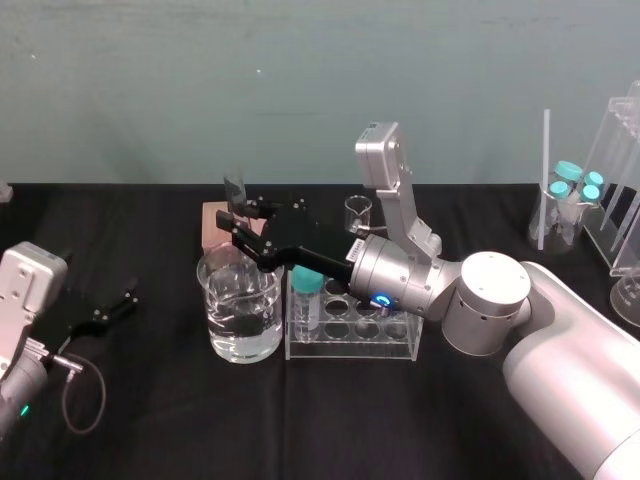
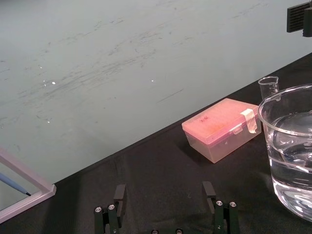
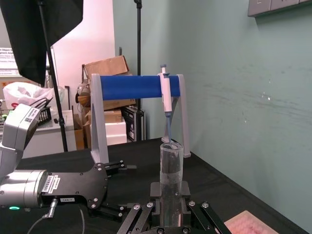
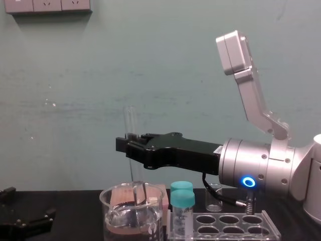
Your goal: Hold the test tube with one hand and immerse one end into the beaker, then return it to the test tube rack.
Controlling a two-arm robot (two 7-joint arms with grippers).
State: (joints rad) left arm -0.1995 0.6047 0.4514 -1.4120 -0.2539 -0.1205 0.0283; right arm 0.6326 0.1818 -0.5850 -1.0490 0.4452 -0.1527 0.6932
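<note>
1. Test tube [image 4: 131, 120]: long axis upright, open top above the fingers, rounded lower end down inside the mouth of the beaker [image 4: 113, 216]. Contact with the water not resolvable.
2. Right gripper [image 4: 126, 145]: clamped on the test tube near mid-length, reaching in from the robot's right, level above the beaker rim.
3. Test tube rack [image 1: 400, 352]: just beside the beaker, on its right, holes facing up. Teal-capped vials [image 4: 181, 198] in the end nearest the beaker.
4. Deciding relation, as judged: tube directly over the beaker, rack lower and to the right. Probably a straight lift clear of the rim, then a short sideways carry, axis kept vertical.
5. Right arm: forearm level over the rack, blue ring lit.
6. Left gripper [image 1: 118, 305]: fingers apart, low at the table's left, well apart from the beaker, idle.
</note>
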